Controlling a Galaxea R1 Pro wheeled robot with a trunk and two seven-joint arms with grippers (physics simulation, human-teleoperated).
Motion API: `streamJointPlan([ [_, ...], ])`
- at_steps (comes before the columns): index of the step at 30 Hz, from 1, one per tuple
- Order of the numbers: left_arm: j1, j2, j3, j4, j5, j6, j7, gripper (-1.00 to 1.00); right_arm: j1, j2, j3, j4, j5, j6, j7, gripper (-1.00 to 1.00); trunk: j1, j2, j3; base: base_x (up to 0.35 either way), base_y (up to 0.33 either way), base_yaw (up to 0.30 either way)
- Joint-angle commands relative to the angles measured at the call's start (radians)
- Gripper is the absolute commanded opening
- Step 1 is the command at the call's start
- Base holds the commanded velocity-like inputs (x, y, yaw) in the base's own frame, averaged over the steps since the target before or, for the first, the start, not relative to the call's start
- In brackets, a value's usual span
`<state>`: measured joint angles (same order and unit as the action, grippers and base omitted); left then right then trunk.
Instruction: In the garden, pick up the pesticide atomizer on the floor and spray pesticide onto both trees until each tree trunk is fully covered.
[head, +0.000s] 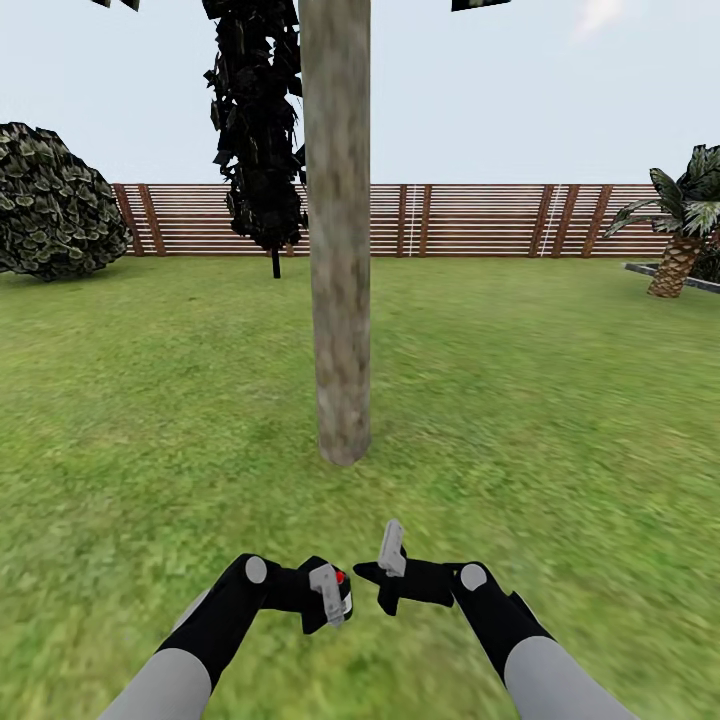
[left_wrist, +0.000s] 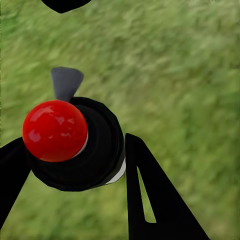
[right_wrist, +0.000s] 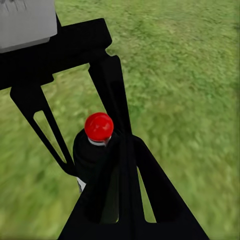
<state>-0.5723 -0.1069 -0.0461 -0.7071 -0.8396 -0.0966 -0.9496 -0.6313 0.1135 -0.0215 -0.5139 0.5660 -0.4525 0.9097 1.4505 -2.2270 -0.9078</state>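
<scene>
Atomizer (left_wrist: 75, 145) sits right under my left wrist cam: black body, red cap (left_wrist: 55, 130) toward the lens, grey nozzle tab poking out past it. Left gripper (head: 322, 597) is pinching it, a black finger on each side of the body. In the head view I catch just the red dot by the left fingertips, low and center, over the grass (head: 560, 400).

Key relation: trunk (head: 338, 250) stands dead ahead of both arms, upright, base well beyond the atomizer, nothing between. Left arm has the tool, so it does the spraying. No white specks on the bark yet, so I judge coverage hasn't begun on this tree. Nozzle heading vs trunk: can't tell for sure.

Right gripper (head: 385, 578) hangs just beside the left; its cam looks thru its own fingers at the bottle. Fingers look closed, holding nothing.

Beyond: dark thin tree (head: 258, 130), fence (head: 470, 220), shrub (head: 50, 205), palm (head: 680, 230).
</scene>
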Motion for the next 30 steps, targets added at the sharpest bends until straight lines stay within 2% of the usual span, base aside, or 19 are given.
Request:
streamJointPlan([
  [1,0.000,0.000,0.000,0.000,0.001,0.000,0.001,-1.00,0.000,0.000,0.000,0.000,0.000,0.000,0.000,-1.00,0.000,0.000,0.000,0.000,0.000,0.000],
  [12,0.000,-0.009,0.002,0.000,0.010,0.000,0.039,-1.00,0.000,0.000,0.000,0.000,0.000,0.000,0.000,-1.00,0.000,0.000,0.000,0.000,0.000,0.000],
  [23,0.000,-0.011,0.002,0.000,0.012,-0.001,0.041,-1.00,0.000,0.000,0.000,0.000,0.000,0.000,0.000,-1.00,0.000,0.000,0.000,0.000,0.000,0.000],
  [30,0.000,-0.021,0.002,0.000,0.013,-0.002,0.040,-1.00,0.000,0.000,0.000,0.000,0.000,0.000,0.000,-1.00,0.000,0.000,0.000,0.000,0.000,0.000],
])
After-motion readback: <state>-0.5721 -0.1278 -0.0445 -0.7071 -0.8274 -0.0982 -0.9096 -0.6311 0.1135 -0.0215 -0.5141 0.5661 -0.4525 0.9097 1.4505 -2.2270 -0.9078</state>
